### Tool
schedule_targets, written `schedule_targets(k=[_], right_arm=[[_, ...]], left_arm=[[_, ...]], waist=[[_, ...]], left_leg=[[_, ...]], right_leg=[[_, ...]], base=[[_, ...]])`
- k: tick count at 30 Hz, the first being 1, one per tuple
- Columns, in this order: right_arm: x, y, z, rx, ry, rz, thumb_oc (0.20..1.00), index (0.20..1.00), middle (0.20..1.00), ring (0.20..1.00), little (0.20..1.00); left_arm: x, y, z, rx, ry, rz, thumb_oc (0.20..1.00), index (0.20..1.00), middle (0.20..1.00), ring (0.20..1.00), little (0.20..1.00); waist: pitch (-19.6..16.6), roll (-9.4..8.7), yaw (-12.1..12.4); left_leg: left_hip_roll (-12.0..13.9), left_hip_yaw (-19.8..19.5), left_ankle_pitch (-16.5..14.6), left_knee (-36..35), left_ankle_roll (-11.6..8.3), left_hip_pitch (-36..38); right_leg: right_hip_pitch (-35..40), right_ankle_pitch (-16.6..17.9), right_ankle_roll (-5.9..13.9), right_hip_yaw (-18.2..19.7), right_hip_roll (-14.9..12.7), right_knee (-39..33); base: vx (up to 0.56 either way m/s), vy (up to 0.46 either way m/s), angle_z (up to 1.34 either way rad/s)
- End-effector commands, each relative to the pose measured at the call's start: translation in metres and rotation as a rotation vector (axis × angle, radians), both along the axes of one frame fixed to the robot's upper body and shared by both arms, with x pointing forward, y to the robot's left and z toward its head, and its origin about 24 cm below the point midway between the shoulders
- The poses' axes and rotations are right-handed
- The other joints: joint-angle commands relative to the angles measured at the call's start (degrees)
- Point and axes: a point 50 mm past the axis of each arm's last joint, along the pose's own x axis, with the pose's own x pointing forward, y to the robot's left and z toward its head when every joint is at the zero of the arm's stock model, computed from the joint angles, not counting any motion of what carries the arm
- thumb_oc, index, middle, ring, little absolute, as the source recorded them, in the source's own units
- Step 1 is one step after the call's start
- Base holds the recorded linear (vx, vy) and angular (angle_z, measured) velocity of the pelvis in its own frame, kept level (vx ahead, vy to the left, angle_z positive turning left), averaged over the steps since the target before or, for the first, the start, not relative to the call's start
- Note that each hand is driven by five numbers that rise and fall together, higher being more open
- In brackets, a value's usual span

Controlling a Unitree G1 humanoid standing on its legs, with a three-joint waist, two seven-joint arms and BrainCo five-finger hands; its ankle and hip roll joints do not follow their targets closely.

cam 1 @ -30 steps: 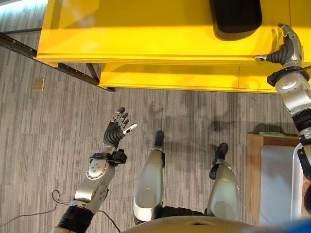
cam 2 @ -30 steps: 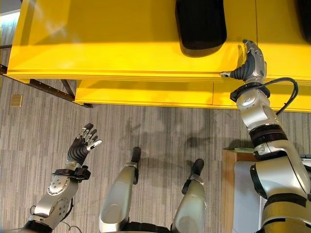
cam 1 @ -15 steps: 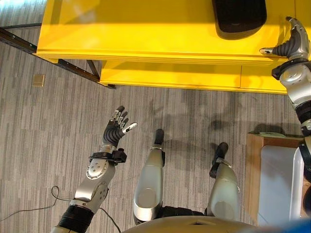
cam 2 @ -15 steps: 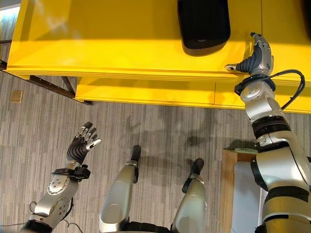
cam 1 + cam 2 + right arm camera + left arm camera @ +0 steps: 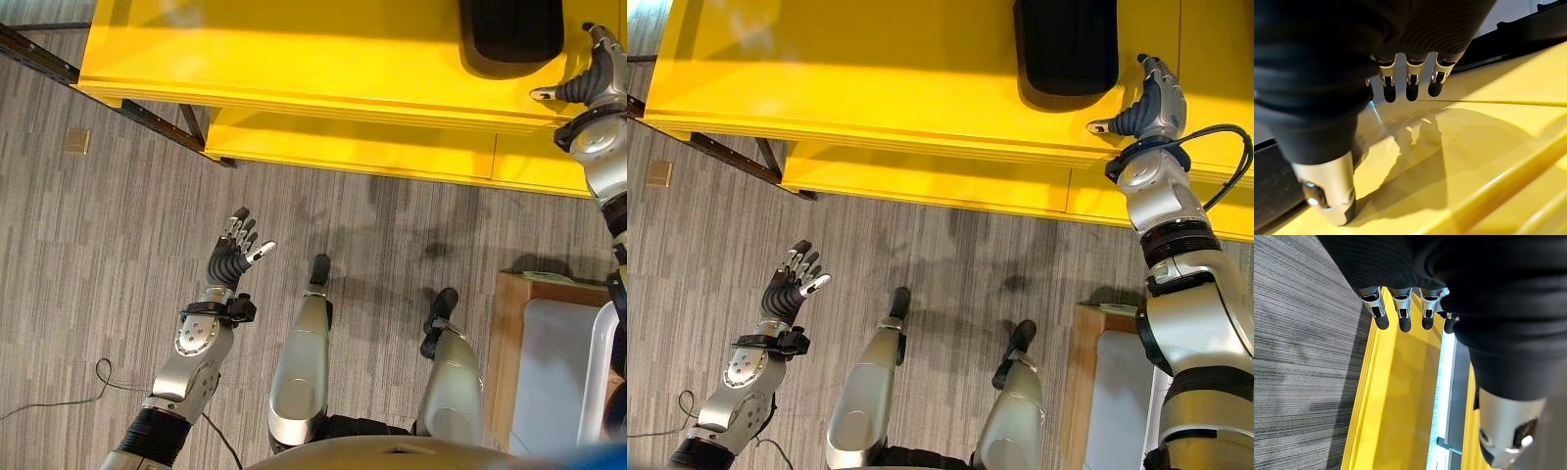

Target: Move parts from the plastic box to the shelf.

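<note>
glossy yellow shelf (image 5: 294, 59), matt black part (image 5: 511, 34)

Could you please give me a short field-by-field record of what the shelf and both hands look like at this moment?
shelf: yellow, two tiers, standing on grey striped floor
part: black, lying on the top tier
right hand: open, empty, over the top tier's front edge, beside the part and apart from it
left hand: open, empty, raised over the floor, short of the shelf
box: pale, on a wooden stand to the robot's right
</note>
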Motion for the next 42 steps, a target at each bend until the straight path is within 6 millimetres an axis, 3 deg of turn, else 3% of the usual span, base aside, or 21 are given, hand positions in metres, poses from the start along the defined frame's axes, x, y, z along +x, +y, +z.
schedule_targets(k=[1,13,16,17,18,19,20,27,33,42], right_arm=[[0.013,0.042,-0.001,-0.039,0.024,0.149,1.0,1.0,1.0,1.0,1.0],[0.018,0.068,-0.006,-0.074,0.045,0.237,1.0,1.0,1.0,1.0,1.0],[0.018,0.067,-0.007,-0.07,0.047,0.231,1.0,1.0,1.0,1.0,1.0],[0.018,0.068,-0.007,-0.069,0.045,0.232,1.0,1.0,1.0,1.0,1.0],[0.019,0.069,-0.008,-0.055,0.044,0.24,1.0,1.0,1.0,1.0,1.0],[0.019,0.069,-0.008,-0.042,0.041,0.24,1.0,1.0,1.0,1.0,1.0],[0.019,0.068,-0.011,-0.045,0.054,0.234,1.0,1.0,1.0,1.0,1.0],[0.019,0.068,-0.01,-0.042,0.048,0.231,1.0,1.0,1.0,1.0,1.0],[0.019,0.053,-0.003,-0.031,0.029,0.152,1.0,1.0,1.0,1.0,1.0],[0.008,0.002,0.004,0.07,-0.013,-0.048,1.0,1.0,1.0,1.0,1.0]], left_arm=[[-0.004,0.005,0.021,-0.003,-0.108,0.01,1.0,1.0,1.0,1.0,1.0],[-0.002,0.005,0.022,-0.009,-0.117,0.015,1.0,1.0,1.0,1.0,1.0],[-0.002,0.005,0.023,-0.01,-0.118,0.014,1.0,1.0,1.0,1.0,1.0],[-0.002,0.005,0.023,-0.011,-0.121,0.014,1.0,1.0,1.0,1.0,1.0],[-0.002,0.005,0.023,-0.011,-0.121,0.016,1.0,1.0,1.0,1.0,1.0],[-0.002,0.005,0.023,-0.011,-0.123,0.016,1.0,1.0,1.0,1.0,1.0],[-0.002,0.006,0.023,-0.009,-0.121,0.018,1.0,1.0,1.0,1.0,1.0],[-0.003,0.006,0.024,-0.006,-0.122,0.016,1.0,1.0,1.0,1.0,1.0],[-0.003,0.007,0.023,-0.006,-0.117,0.022,1.0,1.0,1.0,1.0,1.0],[-0.002,0.005,0.023,-0.009,-0.114,0.018,1.0,1.0,1.0,1.0,1.0]], waist=[[0.14,-2.11,2.57],[0.14,-2.82,2.89],[0.14,-2.78,2.98],[0.16,-2.64,3.04],[0.14,-2.83,3.04],[0.16,-2.68,3.12],[0.14,-2.93,3.2],[0.14,-3.33,3.46],[0.14,-3.44,3.58],[0.14,-3.72,2.52]], left_leg=[[1.35,-0.32,1.09,0.56,0.79,-4.18],[1.3,-0.52,0.86,0.76,0.84,-4.11],[1.28,-0.62,0.84,0.85,0.84,-4.1],[1.16,-0.57,2.35,0.56,1.23,-4.77],[1.27,-0.64,0.83,0.88,0.84,-4.03],[1.17,-0.61,2.35,0.59,1.23,-4.74],[1.25,-0.75,0.71,1.14,0.82,-4.09],[1.21,-1.07,0.86,0.89,0.79,-4.18],[1.16,-1.03,0.85,0.72,0.84,-4.06],[1.54,-0.59,0.82,0.55,0.9,-3.56]], right_leg=[[6.02,-9.06,-0.61,-0.65,-0.08,5.91],[6.53,-9.03,-0.66,-0.48,0.11,5.59],[6.61,-9.02,-0.65,-0.57,0.11,5.58],[6.12,-7.73,-0.93,-0.88,0.1,5.18],[6.77,-9.0,-0.67,-0.67,0.12,5.54],[6.18,-7.72,-0.93,-1.01,0.12,5.17],[6.9,-9.09,-0.64,-0.8,0.19,5.56],[7.2,-9.16,-0.63,-1.15,0.37,5.29],[7.25,-9.06,-0.62,-1.26,0.39,5.21],[6.88,-8.94,-0.69,-0.47,0.8,5.09]], base=[[0.0,0.0,0.0],[0.0,0.0,0.0],[-0.03,0.013,0.0],[0.0,0.0,0.0],[-0.08,0.043,0.01],[0.07,-0.024,0.04],[0.0,0.0,0.0],[0.01,-0.008,0.03],[0.0,-0.001,0.01],[0.0,0.0,0.0]])
